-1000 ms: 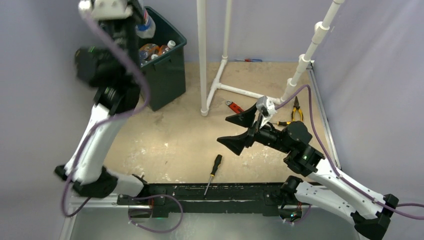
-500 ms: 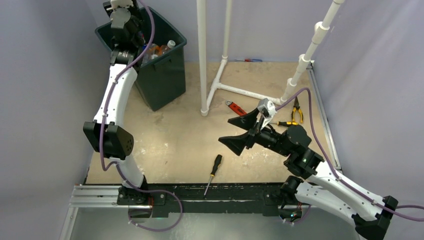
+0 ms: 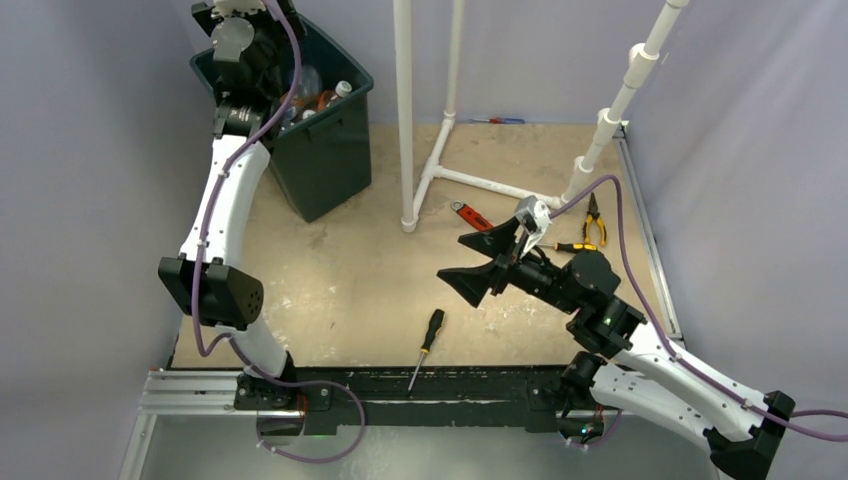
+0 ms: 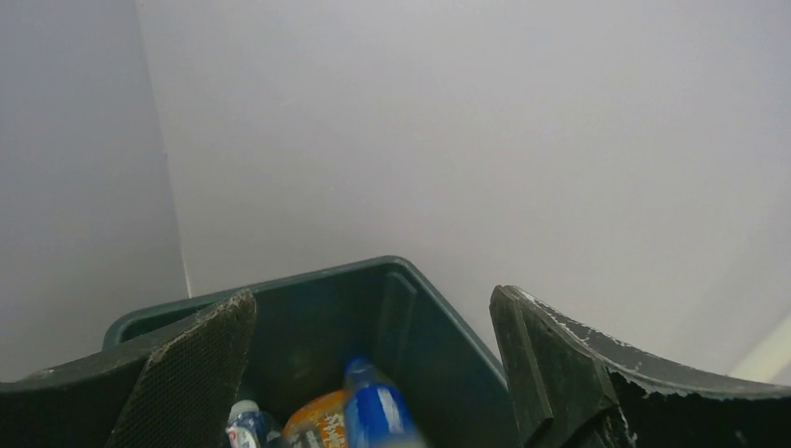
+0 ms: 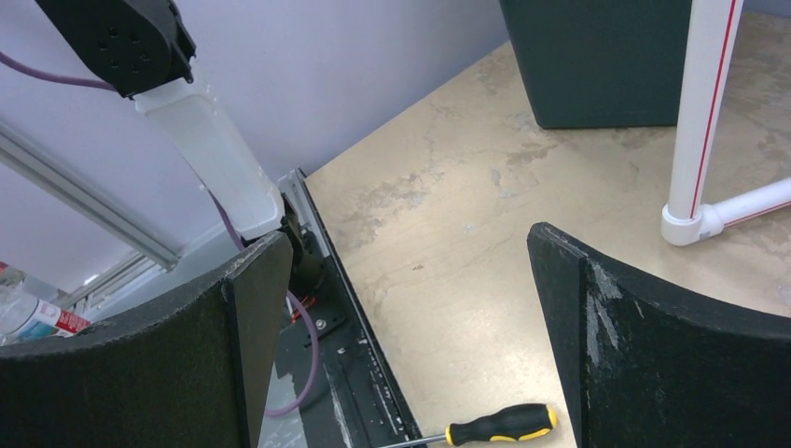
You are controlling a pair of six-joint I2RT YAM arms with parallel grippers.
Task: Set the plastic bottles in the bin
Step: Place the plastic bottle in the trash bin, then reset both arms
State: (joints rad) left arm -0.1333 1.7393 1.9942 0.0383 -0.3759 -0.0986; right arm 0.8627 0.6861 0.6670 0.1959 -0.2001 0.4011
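Near edge: a black-and-yellow screwdriver [image 3: 428, 345] lies on the table [image 3: 340, 280] just beyond the rail. It is a tool and should be left. In the right wrist view a stray bottle [image 5: 33, 319], clear with a red label, shows at the left edge. It seems to lie off the table past the rail; I cannot tell if it is reachable.

Middle right: the right claw [image 3: 450, 260] hangs over bare tabletop, jaws spread full, nothing in them. Just beyond it lie a red wrench [image 3: 468, 214] and pliers [image 3: 595, 218]. The top view shows no bottle on the tabletop.

Far left: the left claw [image 4: 371, 297] sits over the mouth of the bin [image 4: 308, 275], jaws wide and empty. Below it the bottles [image 4: 373, 411] lie inside the bin: one blue-labelled and blurred, one orange-labelled, plus a white cap.

Handling (judgement): they are thin plastic, so very light, springy and slick. A pinch across the middle of the body or just under the cap should hold. A hard squeeze may make one pop sideways.

In the way: the white pipe frame [image 3: 405, 120] stands between the right arm and the bin. The bin's tall rim needs a high approach.
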